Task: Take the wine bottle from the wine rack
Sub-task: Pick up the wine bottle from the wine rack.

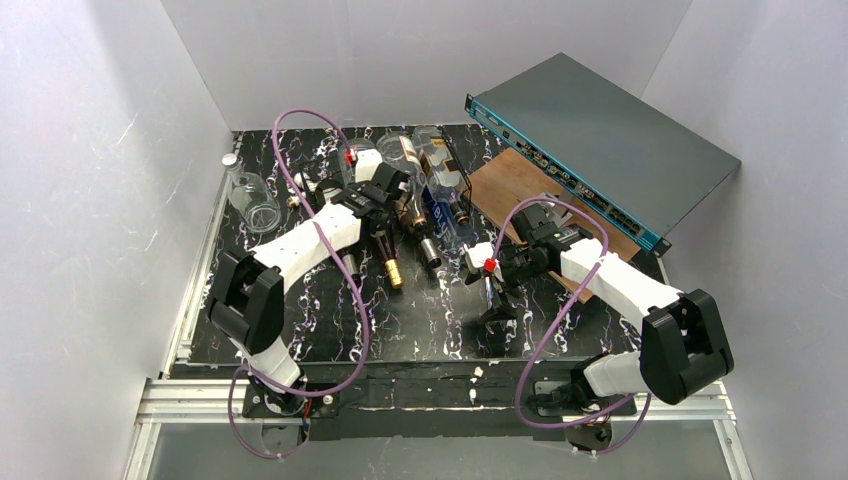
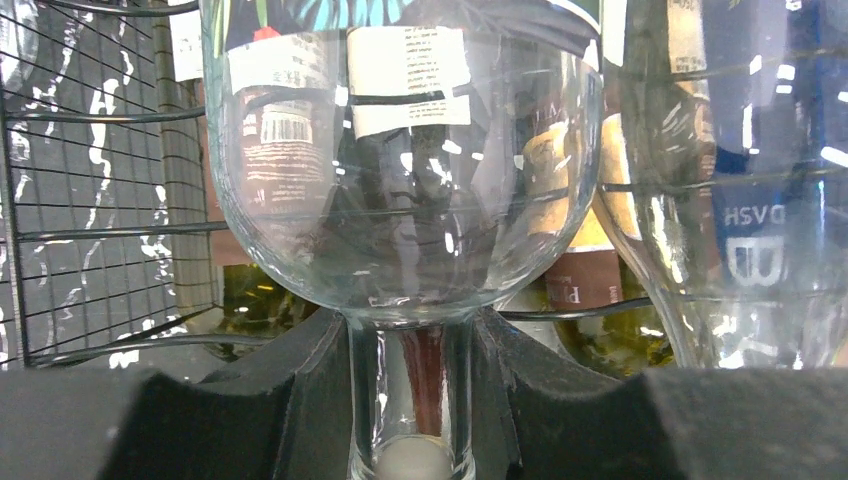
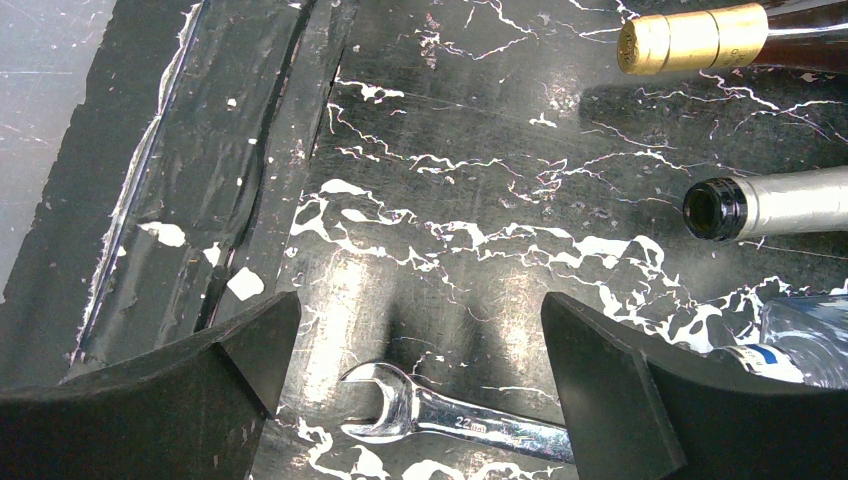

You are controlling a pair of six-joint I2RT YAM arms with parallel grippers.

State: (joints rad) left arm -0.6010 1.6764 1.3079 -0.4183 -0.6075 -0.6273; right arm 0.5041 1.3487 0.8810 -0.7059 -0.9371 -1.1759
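Now left pincer (image 2: 410,385) pinches one wine bottle (image 2: 400,200); right pincer (image 3: 420,345) spreads above one wrench (image 3: 455,420).

Bright, even overhead light, pale washed-out walls, white glare on the glossy black worktop (image 3: 480,150) left of the wrench (image 3: 450,415), soft shadow just above it, reflections crowding the clear wine bottle (image 2: 400,200).

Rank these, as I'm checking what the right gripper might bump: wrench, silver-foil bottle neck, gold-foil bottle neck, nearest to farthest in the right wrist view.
1. wrench, on the table, between the fingers of the open right gripper.
2. silver-foil bottle neck, off to the right, mouth open.
3. gold-foil bottle neck, top right, farthest.
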